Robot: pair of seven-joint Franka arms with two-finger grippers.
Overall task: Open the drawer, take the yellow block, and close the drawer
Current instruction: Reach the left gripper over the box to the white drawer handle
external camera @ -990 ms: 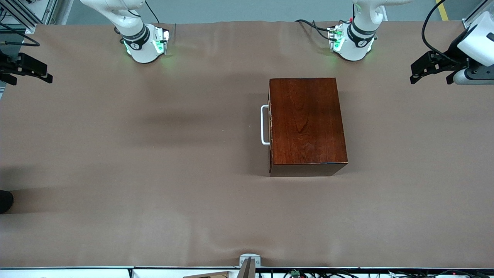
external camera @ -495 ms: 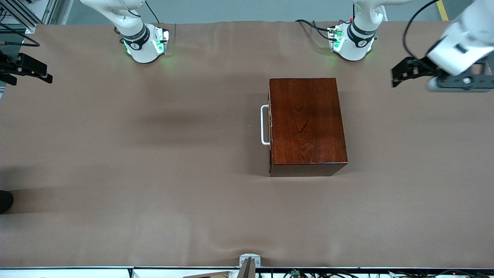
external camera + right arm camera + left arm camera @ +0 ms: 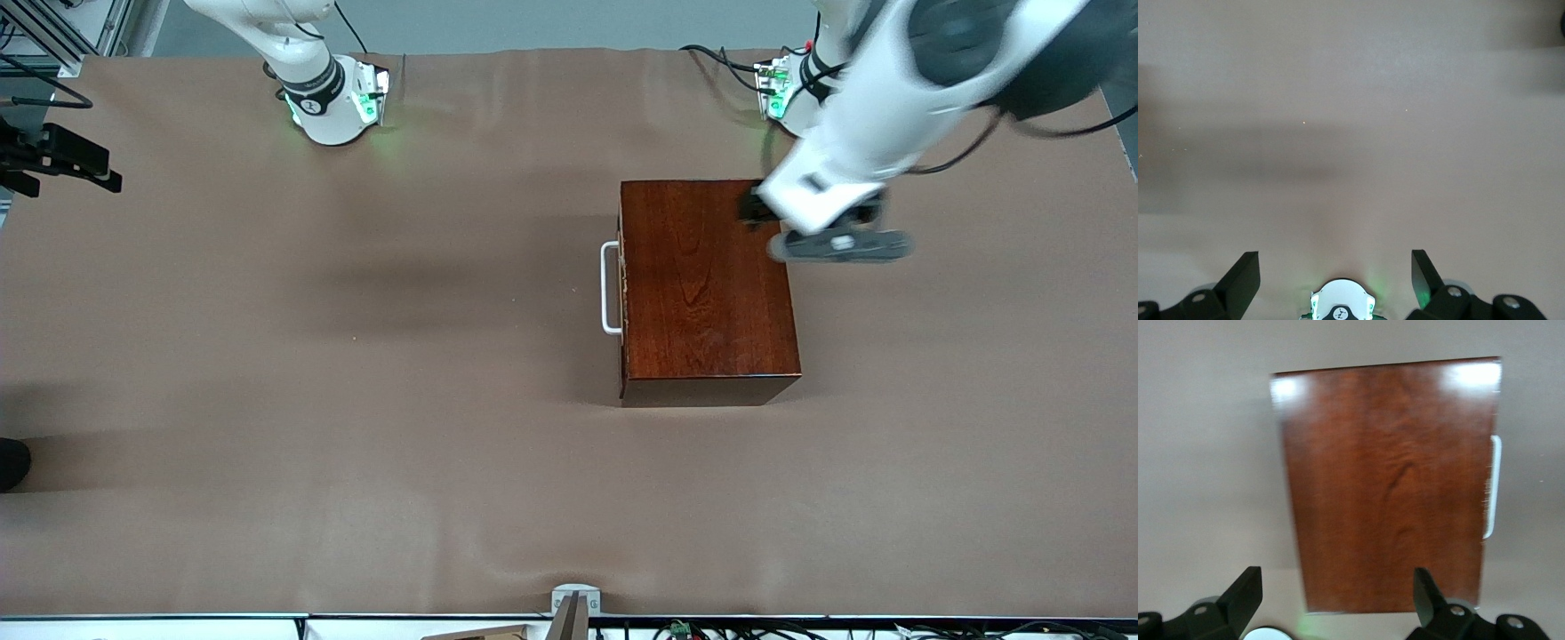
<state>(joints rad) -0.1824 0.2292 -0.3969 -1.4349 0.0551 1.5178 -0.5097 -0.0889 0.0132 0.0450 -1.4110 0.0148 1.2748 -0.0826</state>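
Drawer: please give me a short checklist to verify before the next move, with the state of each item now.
1. Drawer shut in the wooden box: ok.
2. White handle free, nothing touching it: ok.
3. Left gripper open, above the box: ok.
4. Left gripper at the handle: not ok.
5. Right gripper open, waiting over bare table: ok.
6. Yellow block inside: cannot tell.

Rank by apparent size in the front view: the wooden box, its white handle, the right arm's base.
1. Wooden box, clearly largest.
2. Right arm's base.
3. White handle, a thin bar, smallest.
The base stands farther from the camera, which may shrink it a little.
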